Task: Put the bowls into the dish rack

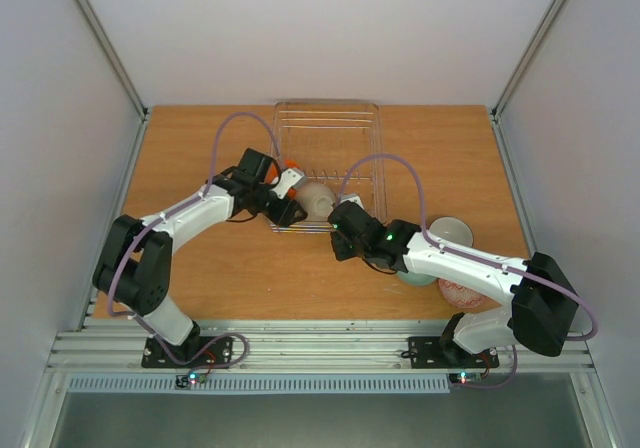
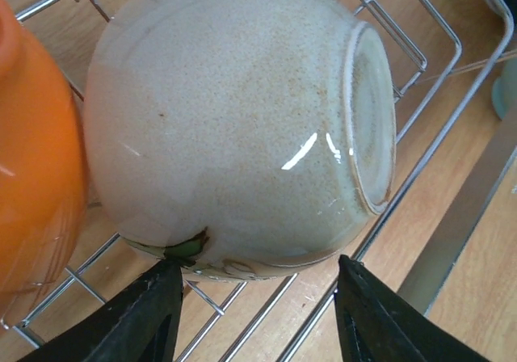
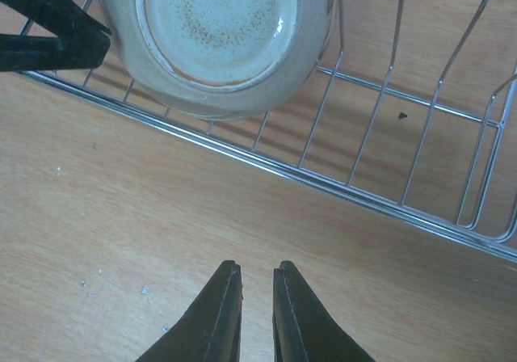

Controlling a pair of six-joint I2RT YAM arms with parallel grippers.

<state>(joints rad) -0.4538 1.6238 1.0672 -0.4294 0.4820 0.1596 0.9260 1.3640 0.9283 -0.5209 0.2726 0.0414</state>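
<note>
L hand at white bowl in dish rack; R hand closed.

The red-and-white patterned round bowl lies partly hidden beneath the right arm, the pale mint-green bowl mostly so. The left wrist view's edge cuts off the glossy orange bowl.

Silvery wire dish rack on a light wood-grain desk. Inside it, a cream bowl flecked brown and an orange bowl. Right of it, a mint-green bowl and a red-and-white patterned bowl. My left gripper and right gripper are black.
</note>
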